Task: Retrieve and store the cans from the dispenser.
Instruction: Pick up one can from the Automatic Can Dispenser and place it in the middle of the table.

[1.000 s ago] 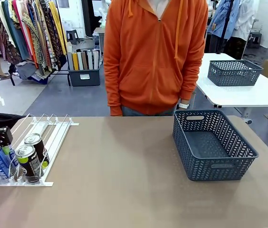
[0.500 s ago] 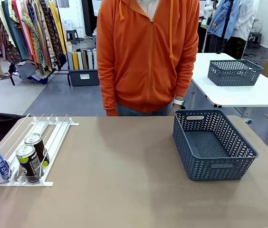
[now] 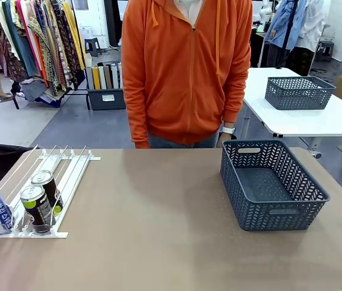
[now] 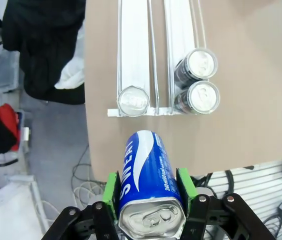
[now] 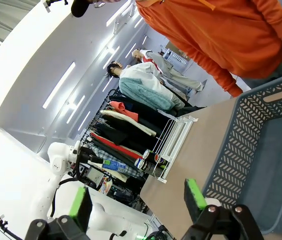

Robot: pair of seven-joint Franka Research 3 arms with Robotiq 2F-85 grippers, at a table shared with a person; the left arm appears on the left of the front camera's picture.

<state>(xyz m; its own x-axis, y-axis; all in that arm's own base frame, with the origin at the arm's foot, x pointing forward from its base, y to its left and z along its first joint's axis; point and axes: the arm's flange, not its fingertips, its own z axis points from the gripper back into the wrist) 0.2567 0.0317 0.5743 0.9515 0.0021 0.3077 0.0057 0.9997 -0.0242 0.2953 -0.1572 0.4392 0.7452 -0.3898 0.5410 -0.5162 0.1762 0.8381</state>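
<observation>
- The counter [image 3: 159, 242] carries the dispenser [image 3: 69, 176]; the basket [image 3: 261, 159] stands well apart from it.
- Left pincer [image 4: 149, 189] grips a blue can [image 4: 143, 160] above the dispenser's front end; retrieval looks done, so carrying it to the basket probably comes next.
- Right pincer [image 5: 137, 197] gapes empty.

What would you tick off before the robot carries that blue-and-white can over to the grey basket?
1. Grip: left gripper shut on the blue-and-white drink can, green pads on both sides: ok.
2. Clearance: can hangs above the white rail dispenser, not touching: ok.
3. Target: dark grey lattice basket has room: ok.
4. Person: person in the orange hoodie has no hand over the table: ok.
5. Path: right gripper, open near the basket, out of the way: cannot tell.
</observation>
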